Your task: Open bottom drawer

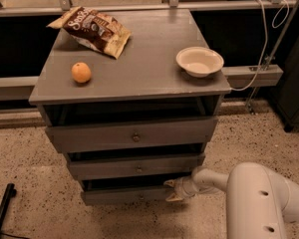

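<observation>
The grey cabinet [129,78] has three drawers. The bottom drawer [122,196] is the lowest and slimmest front, with a tiny knob [141,197] at its centre, and a dark gap shows above it. My gripper [171,190] is at the right end of this drawer's front, at the height of its top edge. The white arm [259,193] reaches in from the lower right. The middle drawer [137,167] and top drawer [132,135] sit above it.
On the cabinet top lie a snack bag [94,30], an orange [81,72] and a white bowl [200,60]. A white cable [261,49] hangs at the right. A black bar [1,210] lies on the speckled floor at the lower left.
</observation>
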Motion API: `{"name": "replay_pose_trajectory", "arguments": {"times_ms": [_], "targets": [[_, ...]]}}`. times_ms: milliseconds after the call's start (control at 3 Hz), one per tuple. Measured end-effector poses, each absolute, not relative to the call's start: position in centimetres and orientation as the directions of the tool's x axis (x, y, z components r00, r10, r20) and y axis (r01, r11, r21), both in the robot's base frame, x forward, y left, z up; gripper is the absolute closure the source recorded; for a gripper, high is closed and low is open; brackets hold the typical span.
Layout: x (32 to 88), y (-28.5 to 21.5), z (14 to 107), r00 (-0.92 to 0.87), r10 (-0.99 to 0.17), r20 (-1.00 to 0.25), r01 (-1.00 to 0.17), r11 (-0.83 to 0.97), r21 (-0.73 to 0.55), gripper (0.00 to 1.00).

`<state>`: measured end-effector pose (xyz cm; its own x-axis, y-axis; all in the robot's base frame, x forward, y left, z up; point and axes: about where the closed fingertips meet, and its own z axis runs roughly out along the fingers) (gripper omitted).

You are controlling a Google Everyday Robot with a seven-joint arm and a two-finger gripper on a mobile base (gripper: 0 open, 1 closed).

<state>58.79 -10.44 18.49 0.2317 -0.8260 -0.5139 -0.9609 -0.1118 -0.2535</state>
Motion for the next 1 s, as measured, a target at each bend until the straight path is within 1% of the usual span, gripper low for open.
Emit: {"name": "replay_pose_trajectory", "arguments": {"times_ms": [667,1000], "targets": [[58.78,-10.43,18.53,0.232,-0.826,-0.514,-0.961,-0.112,-0.253,0.02],[58.78,-10.43,18.53,0.232,-0.826,-0.514,-0.961,-0.112,-0.253,0.00]]}}
